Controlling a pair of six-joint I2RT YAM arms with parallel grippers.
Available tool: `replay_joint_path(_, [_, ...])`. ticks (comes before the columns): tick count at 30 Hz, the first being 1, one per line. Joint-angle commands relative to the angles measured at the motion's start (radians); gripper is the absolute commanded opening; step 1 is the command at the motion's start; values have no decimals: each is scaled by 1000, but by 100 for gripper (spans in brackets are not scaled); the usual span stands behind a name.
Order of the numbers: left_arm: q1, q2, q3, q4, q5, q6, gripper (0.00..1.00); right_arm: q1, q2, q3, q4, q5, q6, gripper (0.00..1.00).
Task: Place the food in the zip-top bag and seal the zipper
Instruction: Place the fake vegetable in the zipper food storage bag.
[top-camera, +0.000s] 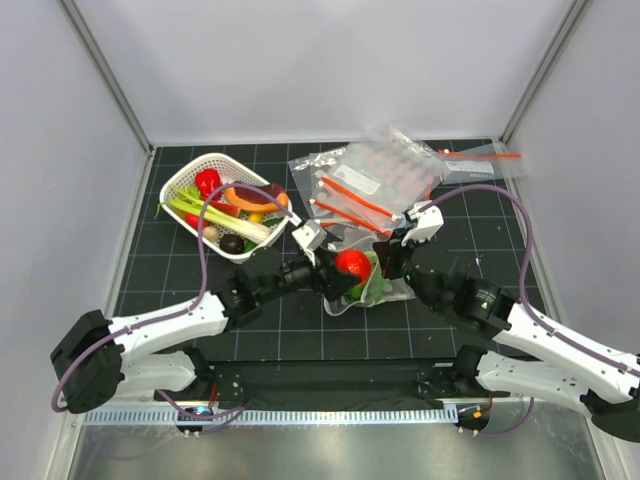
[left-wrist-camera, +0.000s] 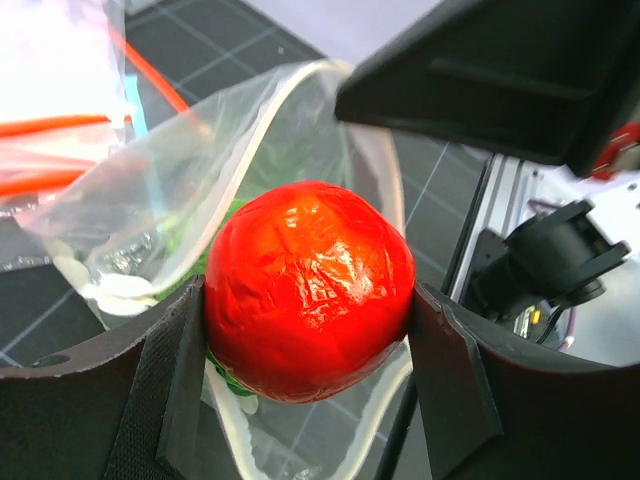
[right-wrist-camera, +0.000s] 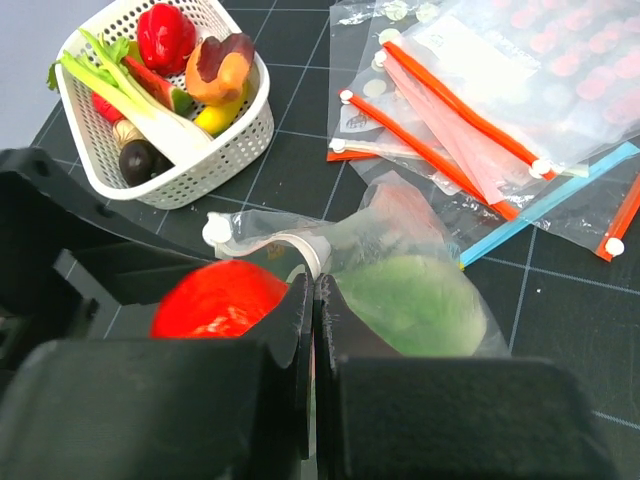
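The two arms meet mid-mat (top-camera: 300, 335), crowded on the far side: the plain bags (top-camera: 365, 180) lie heaped just behind the bag (right-wrist-camera: 400, 215), their near edges overlapping it, and the basket (right-wrist-camera: 215, 165) sits close to the left. Bare mat shows in front of the bag, between the arms, and off to the right; the side walls stand well apart from the work.

The left gripper (top-camera: 343, 270) is clenched on the red piece (left-wrist-camera: 308, 285), one finger on each flank, holding it right at the bag's open mouth. The pale zipper (left-wrist-camera: 262, 130) curves round behind it (whether the piece is past the rim, I can't tell).

The right gripper (right-wrist-camera: 314, 295) has its fingers pressed together, pinching the bag's mouth edge.

The lettuce (right-wrist-camera: 415, 300) is already inside the bag, green through the plastic. The basket holds a red pepper, green onions and other toy produce.
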Motion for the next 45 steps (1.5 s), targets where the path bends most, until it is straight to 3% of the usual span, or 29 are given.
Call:
replay_joint_path(1, [-11, 36, 49, 59, 12, 43, 29, -3, -21, 12, 61, 17, 16, 1])
replay_joint_path(8, [-20, 126, 64, 99, -49, 111, 28, -2, 35, 14, 87, -44, 22, 1])
replay_joint_path(17, [-34, 208, 17, 326, -132, 203, 26, -2, 72, 9, 119, -135, 18, 1])
replay_joint_path(20, [-32, 249, 46, 331, -180, 215, 25, 0, 63, 5, 128, -156, 13, 1])
replay_joint_path(27, [-32, 372, 89, 302, -272, 171, 22, -2, 33, -8, 136, -161, 10, 1])
replay_joint_path(32, [-52, 444, 107, 282, -212, 85, 25, -3, 14, -14, 140, -141, 10, 1])
replay_joint_path(35, [-70, 507, 130, 262, -210, 48, 33, -3, -22, -38, 157, -100, 18, 1])
replay_joint_path(37, [-84, 515, 141, 263, -230, 60, 45, -2, -50, -67, 174, -66, 22, 1])
replay_joint_path(45, [-90, 369, 151, 136, -284, 79, 81, -2, -72, -74, 183, -72, 33, 1])
